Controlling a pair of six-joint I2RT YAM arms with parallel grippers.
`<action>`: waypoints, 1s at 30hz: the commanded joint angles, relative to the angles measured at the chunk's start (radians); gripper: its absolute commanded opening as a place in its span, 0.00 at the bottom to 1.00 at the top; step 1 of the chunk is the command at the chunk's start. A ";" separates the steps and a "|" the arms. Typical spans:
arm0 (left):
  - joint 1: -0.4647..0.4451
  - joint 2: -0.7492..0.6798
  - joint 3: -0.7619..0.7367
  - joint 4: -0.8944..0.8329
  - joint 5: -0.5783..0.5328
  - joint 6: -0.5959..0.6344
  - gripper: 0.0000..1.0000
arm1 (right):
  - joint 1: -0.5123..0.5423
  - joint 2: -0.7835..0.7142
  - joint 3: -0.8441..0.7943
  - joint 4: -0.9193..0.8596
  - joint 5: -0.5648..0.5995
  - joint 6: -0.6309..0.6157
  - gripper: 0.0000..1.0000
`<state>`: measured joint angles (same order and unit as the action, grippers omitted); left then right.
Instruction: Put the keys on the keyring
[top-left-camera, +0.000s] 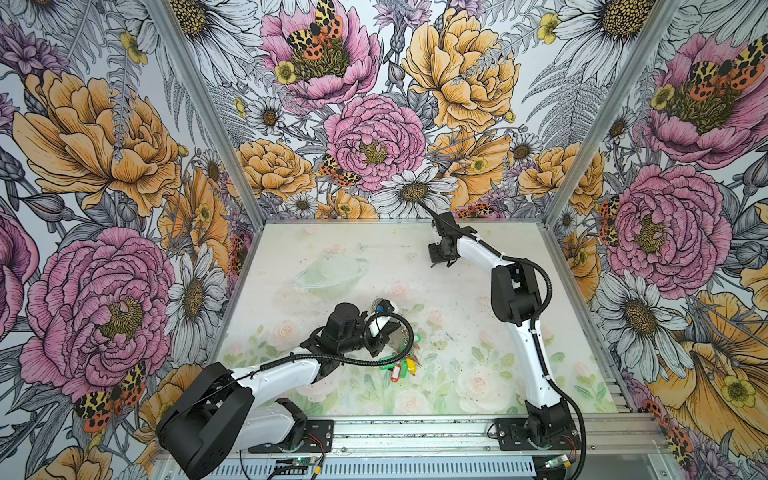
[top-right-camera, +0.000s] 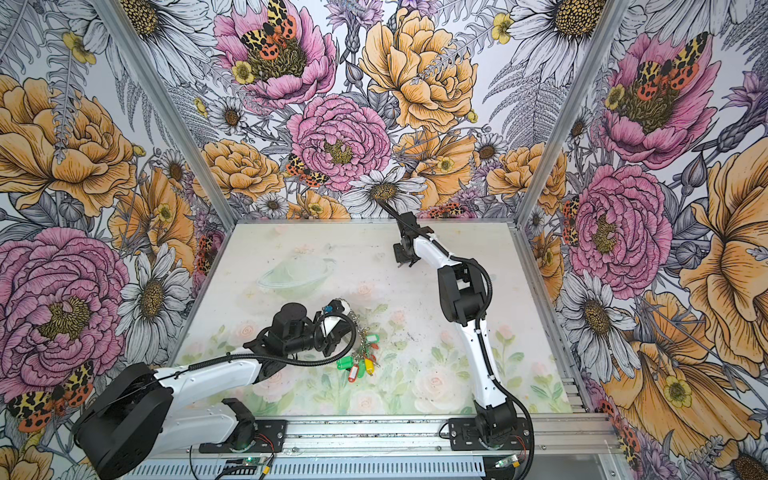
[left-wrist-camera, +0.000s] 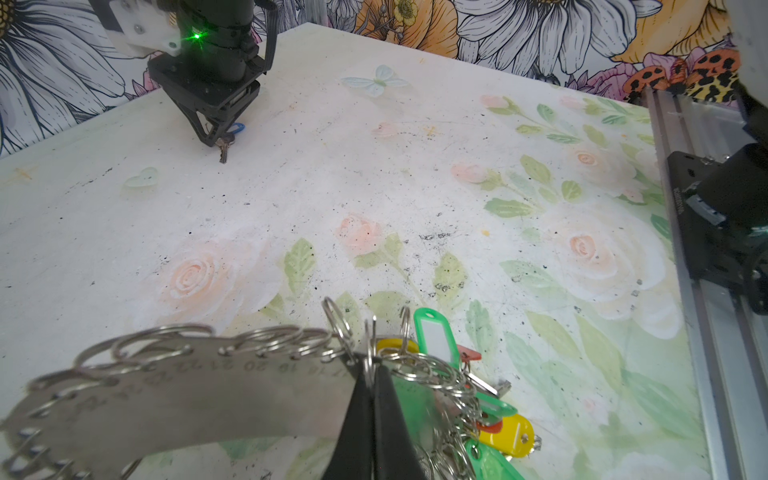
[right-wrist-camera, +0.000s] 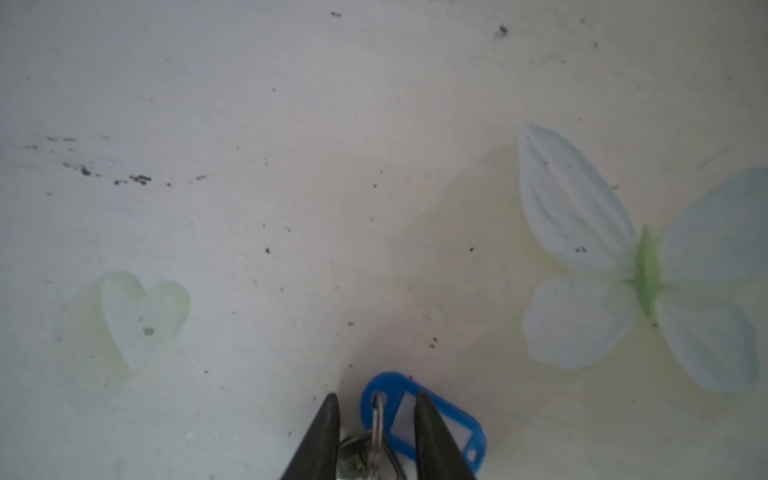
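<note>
The keys, a small silvery key (right-wrist-camera: 353, 453) on a wire ring with a blue tag (right-wrist-camera: 388, 380), lie on the table at the far middle. My right gripper (right-wrist-camera: 376, 395) points down over them, and its jaws stand apart astride the wire ring, the key head and part of the tag. The left wrist view shows the same gripper (left-wrist-camera: 220, 135) with the key (left-wrist-camera: 223, 154) at its tips. The keyring (left-wrist-camera: 187, 395) is a flat grey numbered band edged with wire rings. My left gripper (left-wrist-camera: 371, 361) is shut on its edge near the table's middle (top-left-camera: 388, 330).
A bunch of keys with green, red and yellow tags (top-left-camera: 401, 365) hangs from the band's rings and rests on the table beside the left gripper. The table (top-left-camera: 478, 374) carries a faded flower print. An aluminium rail (top-left-camera: 415, 432) runs along the front.
</note>
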<state>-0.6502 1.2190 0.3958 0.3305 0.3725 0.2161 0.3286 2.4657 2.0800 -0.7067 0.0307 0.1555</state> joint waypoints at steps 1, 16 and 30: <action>0.011 -0.010 0.008 0.056 -0.018 0.013 0.00 | 0.022 -0.061 -0.107 -0.057 -0.003 0.009 0.25; 0.011 -0.027 0.003 0.061 -0.019 0.009 0.00 | 0.219 -0.582 -0.869 0.137 0.036 0.148 0.14; 0.004 -0.048 -0.012 0.064 -0.019 0.011 0.00 | 0.306 -0.851 -1.032 0.095 0.067 0.186 0.30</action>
<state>-0.6495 1.2037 0.3939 0.3382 0.3653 0.2161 0.6353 1.6203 1.0370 -0.5934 0.0689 0.3294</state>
